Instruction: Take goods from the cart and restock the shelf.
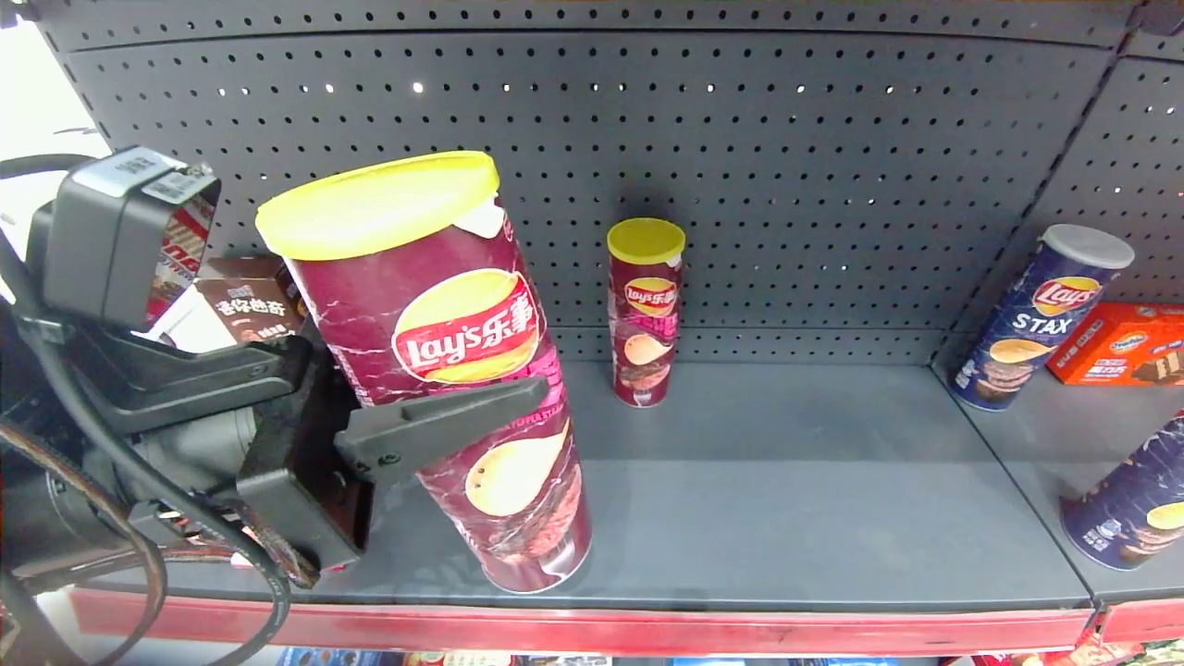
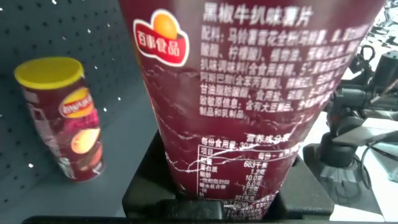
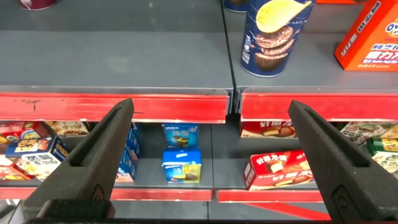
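Note:
A maroon chips can [image 1: 435, 351] with a yellow lid leans slightly at the front left of the grey shelf [image 1: 786, 499]. My left gripper [image 1: 462, 412] is shut on its middle, one finger [image 1: 435, 433] across its front. The left wrist view has the can [image 2: 242, 93] up close in my left gripper [image 2: 224, 196]. I cannot tell whether its base touches the shelf. A matching smaller-looking can [image 1: 645, 314] [image 2: 62, 118] stands upright at the back. My right gripper [image 3: 214, 155] hangs open with nothing in it, in front of the shelf's red front edge [image 3: 174, 107].
Two blue chips cans [image 1: 1036, 314] [image 1: 1128, 504] and an orange box [image 1: 1119, 342] occupy the bay to the right; one blue can [image 3: 273, 34] and the orange box [image 3: 373, 37] recur in the right wrist view. Brown boxes [image 1: 245, 310] sit behind my left arm. A lower shelf holds biscuit boxes [image 3: 181, 165].

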Motion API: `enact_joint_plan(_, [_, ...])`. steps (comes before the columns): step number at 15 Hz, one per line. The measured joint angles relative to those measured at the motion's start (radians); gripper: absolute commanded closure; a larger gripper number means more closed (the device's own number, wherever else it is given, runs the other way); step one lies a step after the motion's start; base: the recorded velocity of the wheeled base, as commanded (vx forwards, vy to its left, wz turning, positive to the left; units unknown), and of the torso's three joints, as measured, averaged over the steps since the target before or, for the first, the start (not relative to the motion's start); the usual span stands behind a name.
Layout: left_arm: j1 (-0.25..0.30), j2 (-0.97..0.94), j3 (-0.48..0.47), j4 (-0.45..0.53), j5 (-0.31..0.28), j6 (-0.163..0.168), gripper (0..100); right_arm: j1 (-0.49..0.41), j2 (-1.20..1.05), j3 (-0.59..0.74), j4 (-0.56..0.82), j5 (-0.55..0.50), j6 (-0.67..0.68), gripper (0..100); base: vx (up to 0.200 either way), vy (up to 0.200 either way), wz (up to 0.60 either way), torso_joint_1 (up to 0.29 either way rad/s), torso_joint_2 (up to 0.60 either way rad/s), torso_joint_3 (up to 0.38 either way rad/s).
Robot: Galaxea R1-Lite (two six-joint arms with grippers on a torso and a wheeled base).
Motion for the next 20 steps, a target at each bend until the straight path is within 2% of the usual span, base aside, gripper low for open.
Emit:
enact_joint_plan(4, [0.028,-0.018,0.054,-0.02,-0.001,0.004,100,0.0,0.0,0.0,0.0,0.0,0.0,0,0.0,0.0,0.0,0.0,0.0,0.0])
enact_joint_plan(11, [0.031,-0.031,0.113,-0.037,-0.003,0.008,100,0.0,0.0,0.0,0.0,0.003,-0.004,0,0.0,0.0,0.0,0.0,0.0,0.0])
enact_joint_plan(15, [0.037,-0.022,0.11,-0.051,0.0,0.003,100,0.003,0.006,-0.015,0.01,0.005,-0.008,0,0.0,0.0,0.0,0.0,0.0,0.0])
enact_joint_plan(17, [0.048,-0.019,0.118,-0.052,-0.001,0.004,100,0.014,0.051,-0.137,0.066,0.02,-0.001,0,0.0,0.0,0.0,0.0,0.0,0.0])
enact_joint_plan(19, [0.05,-0.02,0.135,-0.051,-0.001,0.003,100,0.037,0.135,-0.281,0.136,0.076,-0.039,0,0.0,0.0,0.0,0.0,0.0,0.0])
enact_joint_plan(20, [0.051,-0.02,0.144,-0.05,-0.001,0.002,100,0.046,0.159,-0.306,0.154,0.123,-0.074,0,0.0,0.0,0.0,0.0,0.0,0.0])
